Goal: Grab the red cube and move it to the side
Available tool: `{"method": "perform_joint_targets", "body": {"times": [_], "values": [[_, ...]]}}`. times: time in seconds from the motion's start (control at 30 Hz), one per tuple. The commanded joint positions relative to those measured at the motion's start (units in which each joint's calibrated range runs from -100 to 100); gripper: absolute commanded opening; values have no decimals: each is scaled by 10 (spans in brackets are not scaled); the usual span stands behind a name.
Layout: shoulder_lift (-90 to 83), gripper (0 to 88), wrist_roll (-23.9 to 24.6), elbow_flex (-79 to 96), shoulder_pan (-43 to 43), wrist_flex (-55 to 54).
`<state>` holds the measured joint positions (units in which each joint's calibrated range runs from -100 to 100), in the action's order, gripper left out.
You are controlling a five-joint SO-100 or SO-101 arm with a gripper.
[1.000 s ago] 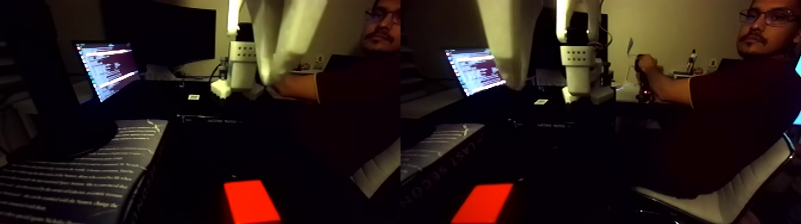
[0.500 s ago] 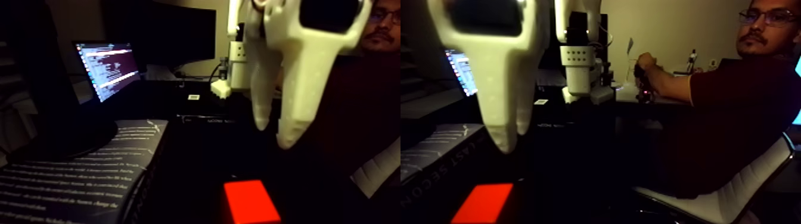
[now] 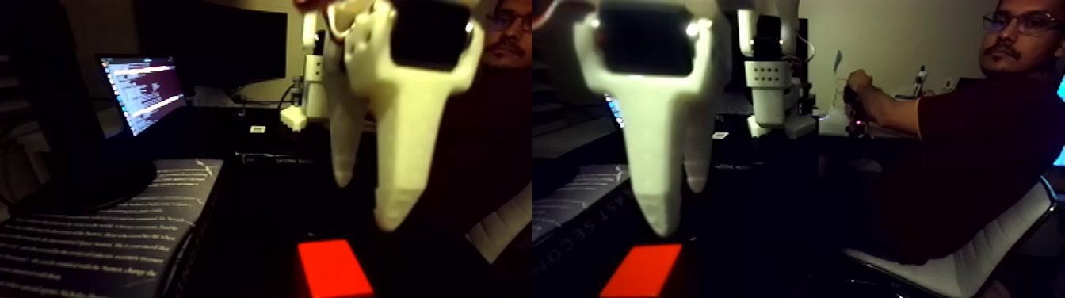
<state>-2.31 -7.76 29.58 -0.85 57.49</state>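
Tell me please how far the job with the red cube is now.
Early stage. Nothing is finished: the red cube lies untouched on the dark surface. In hand: the white hand hangs above it, fingers pointing down and apart, holding nothing. Left: lowering onto the cube, closing, lifting, and moving it to the side.

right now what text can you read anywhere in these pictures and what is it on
"LAST SECON": partial white letters on the edge of the dark printed board in the right half of the fixed view; it may continue out of sight.
White lines of print on top of the same board: too small to read.
Laptop screen: lines of text, too blurred to read.
Small white label on the desk: unreadable.
Red cube and gripper: no text visible.
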Motion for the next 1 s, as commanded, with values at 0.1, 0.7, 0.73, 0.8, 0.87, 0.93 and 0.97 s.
{"method": "perform_joint_targets", "body": {"times": [0.1, 0.7, 0.73, 0.8, 0.87, 0.93, 0.97], "values": [[32, 219, 1, -64, 20, 2], [107, 223, 8, -131, 15, 36], [109, 224, 9, -131, 14, 36], [113, 224, 9, -131, 13, 35], [114, 224, 9, -132, 13, 31], [117, 225, 10, -141, 11, 32], [120, 225, 12, -148, 10, 35]]}}
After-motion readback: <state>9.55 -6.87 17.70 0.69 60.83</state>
